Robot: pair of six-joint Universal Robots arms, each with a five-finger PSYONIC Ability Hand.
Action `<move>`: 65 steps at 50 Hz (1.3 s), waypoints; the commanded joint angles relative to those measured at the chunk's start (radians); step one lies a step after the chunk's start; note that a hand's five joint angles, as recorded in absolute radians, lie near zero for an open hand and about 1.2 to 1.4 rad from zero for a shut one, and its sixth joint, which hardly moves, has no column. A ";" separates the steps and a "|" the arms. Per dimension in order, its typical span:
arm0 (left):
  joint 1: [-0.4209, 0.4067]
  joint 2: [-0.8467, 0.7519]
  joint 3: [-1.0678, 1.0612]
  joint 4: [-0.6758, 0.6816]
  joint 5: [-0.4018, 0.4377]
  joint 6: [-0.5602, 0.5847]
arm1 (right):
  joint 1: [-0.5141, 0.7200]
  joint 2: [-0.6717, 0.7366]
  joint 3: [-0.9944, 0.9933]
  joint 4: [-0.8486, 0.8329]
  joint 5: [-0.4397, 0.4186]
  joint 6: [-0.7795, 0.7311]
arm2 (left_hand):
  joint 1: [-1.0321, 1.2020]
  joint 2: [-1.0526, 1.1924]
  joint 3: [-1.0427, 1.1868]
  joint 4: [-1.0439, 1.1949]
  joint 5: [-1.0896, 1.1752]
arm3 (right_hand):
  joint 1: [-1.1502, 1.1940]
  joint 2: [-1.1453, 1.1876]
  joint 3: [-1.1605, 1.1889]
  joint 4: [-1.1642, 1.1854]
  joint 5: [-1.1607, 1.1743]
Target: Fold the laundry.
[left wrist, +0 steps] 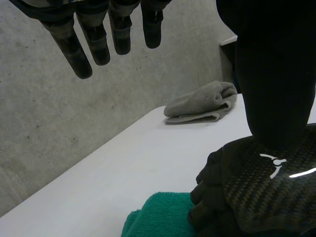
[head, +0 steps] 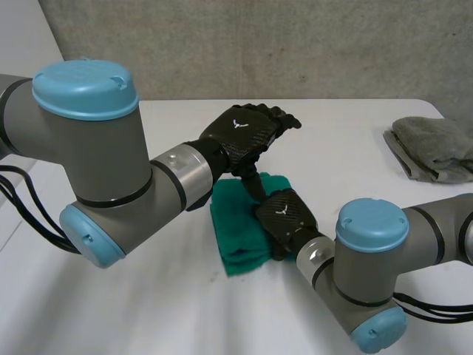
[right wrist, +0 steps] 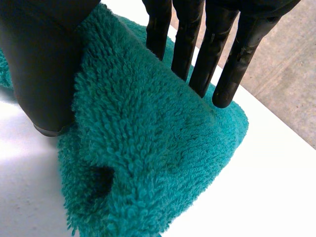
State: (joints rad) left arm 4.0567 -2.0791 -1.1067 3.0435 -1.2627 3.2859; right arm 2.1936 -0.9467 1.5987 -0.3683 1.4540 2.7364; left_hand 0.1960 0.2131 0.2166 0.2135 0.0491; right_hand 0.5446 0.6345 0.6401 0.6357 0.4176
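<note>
White table [head: 126,310] before us carries a folded green towel [head: 236,248] under our right hand [head: 287,214], whose straight fingers rest on it. A grey towel [head: 432,148] lies well apart from that hand. Our left hand [head: 247,133] hovers just above, fingers relaxed, holding nothing.

A white table [head: 355,155] takes up the near ground. Its top is smooth and faintly glossy, and its far right corner is rounded. Directly behind the table's far edge rises a grey concrete wall [head: 259,44], rough in texture, mottled in lighter and darker patches and flecked with small pits and dark specks. Beyond the table's far left corner a paler, smooth, whitish panel [head: 22,33] stands beside the concrete and meets it along a slanting line. The light over the table is soft and even, giving its top a pale sheen and gentle, blurred shading. The wall behind the table is lit flatly.
</note>
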 commanded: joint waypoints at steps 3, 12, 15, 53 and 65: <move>0.001 0.001 -0.008 0.000 0.000 0.000 | -0.006 -0.001 -0.034 0.009 -0.004 -0.001 | 0.015 -0.002 -0.006 -0.003 -0.013 | 0.462 0.372 0.366 0.371 0.414; 0.002 0.002 -0.027 0.001 0.000 0.001 | -0.061 -0.011 -0.049 0.067 -0.024 -0.067 | 0.015 -0.003 -0.006 -0.003 -0.013 | 0.852 0.762 0.756 0.761 0.804; 0.005 0.002 -0.035 0.000 0.000 0.001 | -0.106 -0.021 -0.040 0.112 -0.041 -0.110 | 0.017 0.000 -0.003 0.000 -0.010 | 0.852 0.762 0.756 0.761 0.804; 0.065 0.004 -0.081 0.001 -0.015 0.001 | -0.552 0.387 -1.086 0.250 -0.212 -0.294 | 0.023 0.006 0.003 0.006 -0.004 | 0.852 0.762 0.756 0.761 0.804; 0.064 0.002 -0.087 0.000 -0.035 0.000 | -0.713 0.532 -1.381 0.247 -0.188 -0.127 | 0.023 0.006 0.003 0.006 -0.004 | 0.852 0.762 0.756 0.761 0.804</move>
State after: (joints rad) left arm 4.1219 -2.0764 -1.1908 3.0447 -1.2956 3.2863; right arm 1.5477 -0.4687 0.2688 -0.1235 1.2883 2.5750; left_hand 0.1960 0.2131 0.2166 0.2135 0.0491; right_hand 0.9148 1.1654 1.1592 1.1883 0.9477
